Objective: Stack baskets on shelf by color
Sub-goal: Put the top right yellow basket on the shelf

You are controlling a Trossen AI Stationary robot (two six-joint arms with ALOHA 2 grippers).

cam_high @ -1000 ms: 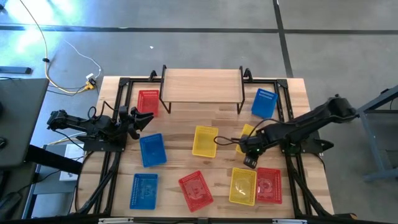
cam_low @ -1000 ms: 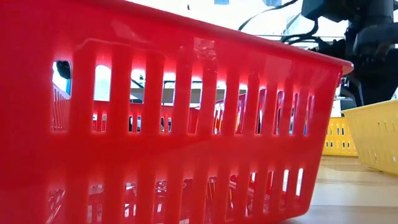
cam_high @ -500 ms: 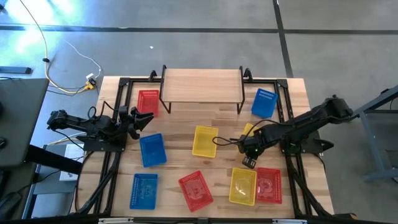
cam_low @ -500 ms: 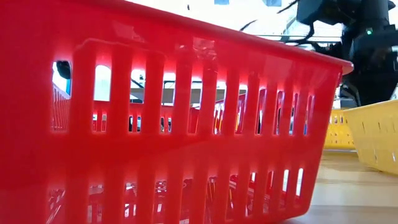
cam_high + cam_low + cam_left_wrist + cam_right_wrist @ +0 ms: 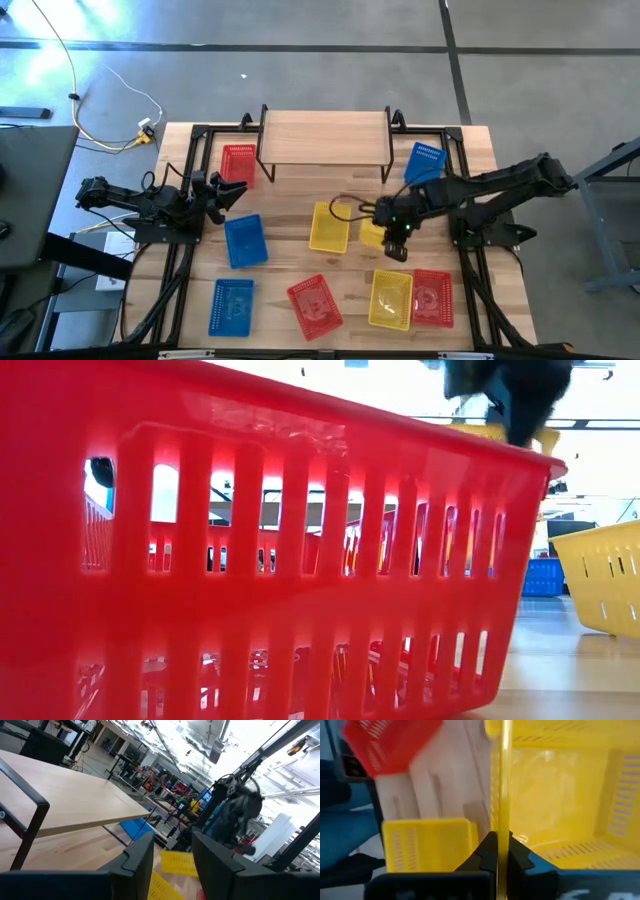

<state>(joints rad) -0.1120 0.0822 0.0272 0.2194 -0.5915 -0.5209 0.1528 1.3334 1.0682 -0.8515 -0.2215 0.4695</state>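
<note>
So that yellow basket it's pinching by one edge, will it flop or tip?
Probably stays stiff: the yellow basket keeps its shape though the right gripper has its jaws shut only on the thin rim. It looks light, being slotted plastic. Held off-centre, it may tilt or swing.

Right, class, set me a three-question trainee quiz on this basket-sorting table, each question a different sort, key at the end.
1. True or false: the shelf already holds a basket.
2. The right gripper is shut on a basket wall of which colour? A red, B yellow, C blue.
3. Fill in: the left gripper waits beside the ___ basket left of the shelf.

Key: 1 false; 2 B; 3 red.
</note>
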